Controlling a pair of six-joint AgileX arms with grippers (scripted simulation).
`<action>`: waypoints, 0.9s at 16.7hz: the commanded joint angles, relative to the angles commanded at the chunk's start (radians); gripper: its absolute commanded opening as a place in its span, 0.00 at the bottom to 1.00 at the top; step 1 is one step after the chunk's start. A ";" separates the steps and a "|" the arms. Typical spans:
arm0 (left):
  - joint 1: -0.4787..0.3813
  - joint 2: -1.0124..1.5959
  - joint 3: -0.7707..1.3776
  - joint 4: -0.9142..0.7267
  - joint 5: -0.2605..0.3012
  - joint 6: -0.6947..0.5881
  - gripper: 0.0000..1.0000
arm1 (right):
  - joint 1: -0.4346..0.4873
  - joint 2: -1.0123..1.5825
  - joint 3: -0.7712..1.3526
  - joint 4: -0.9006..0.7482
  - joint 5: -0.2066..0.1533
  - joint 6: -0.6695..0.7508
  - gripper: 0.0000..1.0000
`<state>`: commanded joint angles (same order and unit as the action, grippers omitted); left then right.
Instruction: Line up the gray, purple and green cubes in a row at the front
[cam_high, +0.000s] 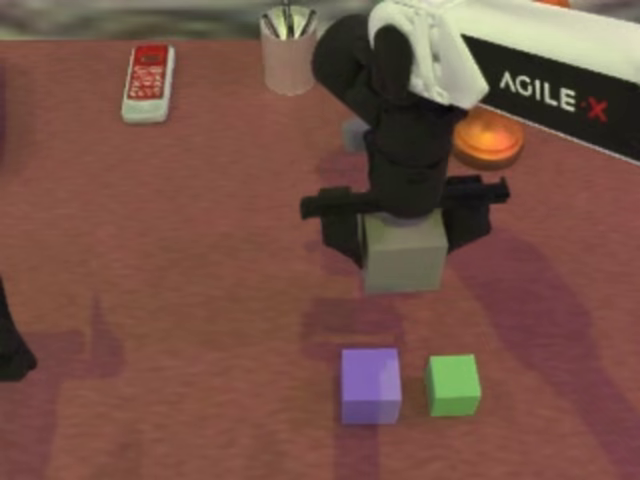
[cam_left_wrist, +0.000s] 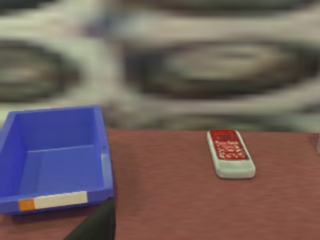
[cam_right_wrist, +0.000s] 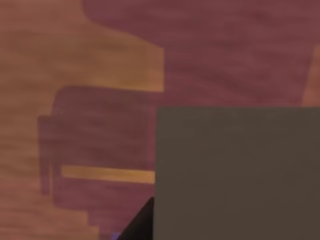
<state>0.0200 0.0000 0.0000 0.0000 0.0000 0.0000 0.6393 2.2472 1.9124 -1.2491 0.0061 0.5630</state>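
Purple cube (cam_high: 370, 385) and green cube (cam_high: 453, 385) sit side by side at 6 o'clock; right tool (cam_high: 405, 215) grips gray cube (cam_high: 404, 254) above the tabletop (cam_high: 180, 300); one phone (cam_high: 148, 83) at 11 o'clock.

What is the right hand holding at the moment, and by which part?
The right hand holds the gray cube by two opposite side faces, near its top, lifted off the table.

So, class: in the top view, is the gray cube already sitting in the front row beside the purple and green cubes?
No: the gray cube is gripped by the right gripper, behind the purple cube and green cube.
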 joint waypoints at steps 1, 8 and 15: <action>0.000 0.000 0.000 0.000 0.000 0.000 1.00 | 0.055 0.023 0.043 -0.023 0.000 0.075 0.00; 0.000 0.000 0.000 0.000 0.000 0.000 1.00 | 0.364 0.127 0.275 -0.135 0.002 0.448 0.00; 0.000 0.000 0.000 0.000 0.000 0.000 1.00 | 0.377 0.127 0.268 -0.120 0.002 0.464 0.00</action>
<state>0.0200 0.0000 0.0000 0.0000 0.0000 0.0000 1.0160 2.3739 2.1803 -1.3688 0.0077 1.0269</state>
